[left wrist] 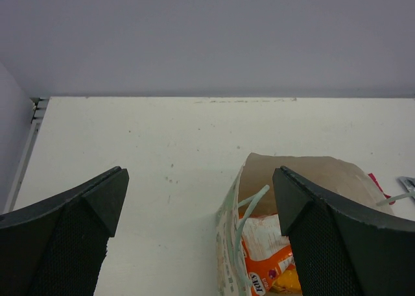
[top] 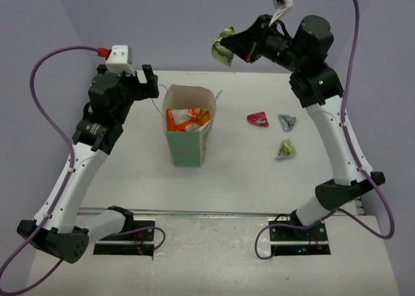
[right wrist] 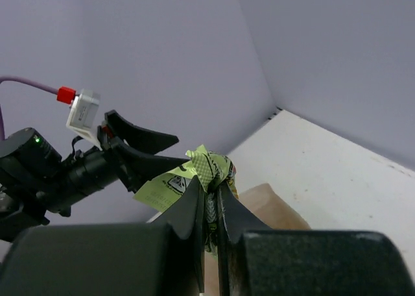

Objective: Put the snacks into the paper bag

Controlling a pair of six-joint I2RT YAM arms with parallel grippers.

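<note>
Your right pincer (right wrist: 211, 187) clamped on small crinkly green packet (right wrist: 167, 188), held aloft beyond far-right rim of boxy mint-green paper bag (top: 187, 150); your left pincer (top: 150, 82) fingers apart, just beside bag's left rim

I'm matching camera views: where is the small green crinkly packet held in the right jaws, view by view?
Top external: small green crinkly packet, upper centre, pinched by the right gripper.
Left wrist: not in it.
Right wrist: centre, above the shut jaws.
Shared landmark: the open left gripper, visible in all three.
</note>
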